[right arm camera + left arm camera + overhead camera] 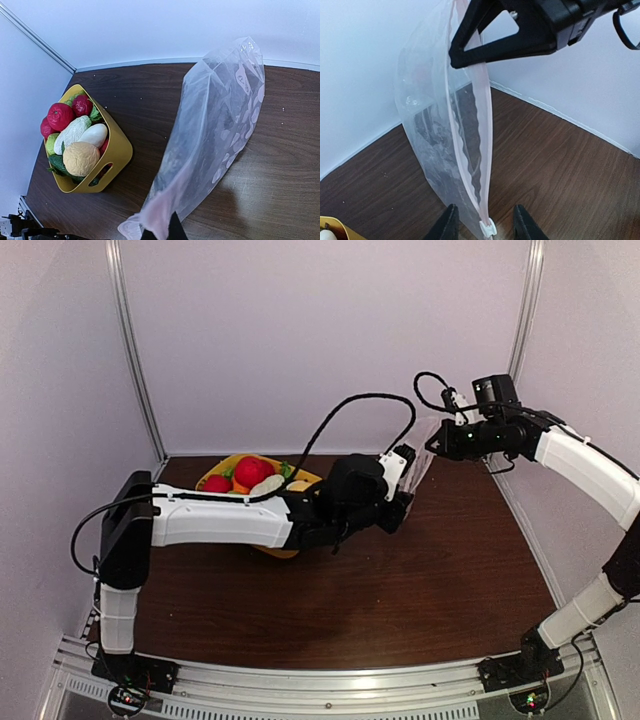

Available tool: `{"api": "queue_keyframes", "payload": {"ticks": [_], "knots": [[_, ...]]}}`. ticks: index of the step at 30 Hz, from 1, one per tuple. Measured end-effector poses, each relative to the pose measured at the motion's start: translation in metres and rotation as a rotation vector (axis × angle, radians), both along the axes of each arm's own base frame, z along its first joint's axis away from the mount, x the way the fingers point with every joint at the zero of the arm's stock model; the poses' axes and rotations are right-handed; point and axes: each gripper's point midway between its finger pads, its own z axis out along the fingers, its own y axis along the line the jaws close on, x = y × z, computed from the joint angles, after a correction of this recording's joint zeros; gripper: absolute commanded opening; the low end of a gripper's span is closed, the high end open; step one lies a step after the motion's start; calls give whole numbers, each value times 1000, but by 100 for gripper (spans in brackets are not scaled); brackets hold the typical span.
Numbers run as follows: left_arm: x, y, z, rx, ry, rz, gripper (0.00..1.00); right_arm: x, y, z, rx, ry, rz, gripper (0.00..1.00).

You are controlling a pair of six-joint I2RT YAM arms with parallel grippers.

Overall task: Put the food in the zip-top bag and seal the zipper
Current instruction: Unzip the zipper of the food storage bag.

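Pretty clearly a robot lab booth: white panels (320,330) box in a dark wood table (420,580), metal posts (133,350) up the back corners, robot arms (220,522) bolted to a rail (330,680) at frame bottom.

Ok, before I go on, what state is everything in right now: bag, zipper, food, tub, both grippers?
zip-top bag: held upright by one corner, no food inside
zipper: open, slider at the lower end
food: piled in the yellow tub
yellow tub: upright, full
right gripper: shut on the zip-top bag's top corner
left gripper: open, straddling the slider
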Motion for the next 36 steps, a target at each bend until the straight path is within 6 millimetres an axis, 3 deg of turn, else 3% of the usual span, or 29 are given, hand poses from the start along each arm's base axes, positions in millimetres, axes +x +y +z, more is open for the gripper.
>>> {"api": "queue_keyframes", "payload": {"ticks": [22, 36], "knots": [[12, -2, -50, 122, 59, 32, 26, 7, -12, 1, 25, 3, -41, 0], [21, -5, -42, 83, 76, 28, 7, 8, -13, -1, 34, 4, -38, 0]]}}
